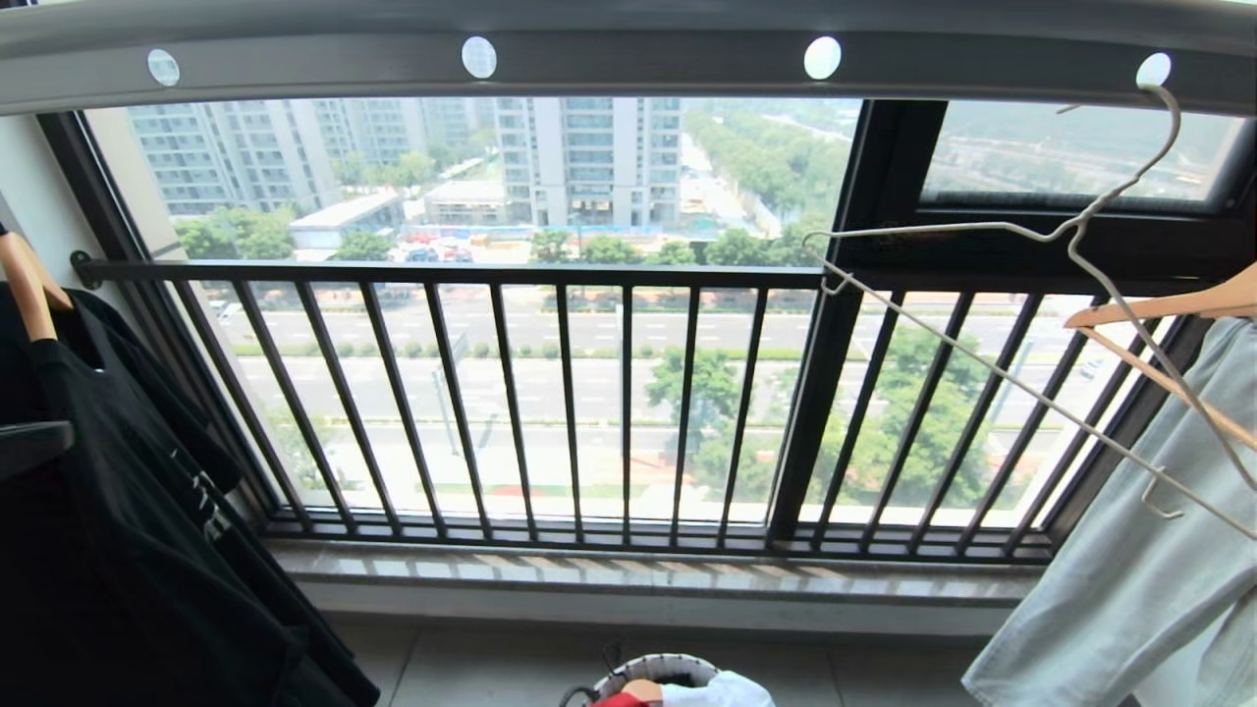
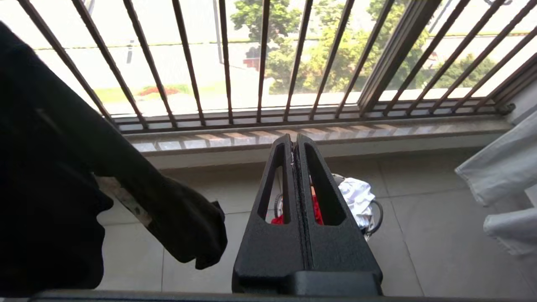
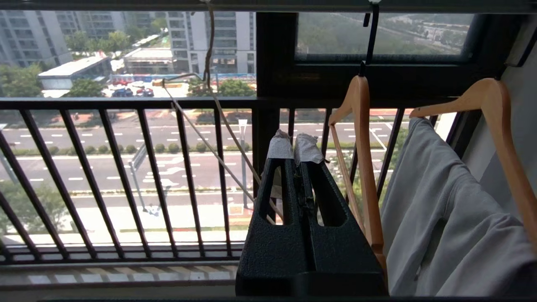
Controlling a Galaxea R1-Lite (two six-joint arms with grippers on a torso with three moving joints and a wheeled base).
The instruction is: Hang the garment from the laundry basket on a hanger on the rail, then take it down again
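The grey rail (image 1: 638, 64) with white round holes runs across the top. The thin wire hanger (image 1: 982, 363) hangs bare from its rightmost hole, tilted. At the bottom edge the laundry basket (image 1: 648, 668) stands on the floor with the red garment (image 1: 619, 699) in it. My left gripper (image 2: 293, 140) is shut and empty, high above the basket (image 2: 376, 218); the garment (image 2: 316, 209) shows through its finger openings. My right gripper (image 3: 295, 147), with taped tips, is shut on the hanger (image 3: 201, 135). Only my left gripper shows in the head view.
A black T-shirt (image 1: 118, 491) hangs at the left on a wooden hanger. At the right a pale grey-green garment (image 1: 1129, 570) hangs on another wooden hanger (image 1: 1169, 304). White cloth (image 1: 717, 692) lies in the basket. A dark barred railing (image 1: 550, 393) and a sill close the front.
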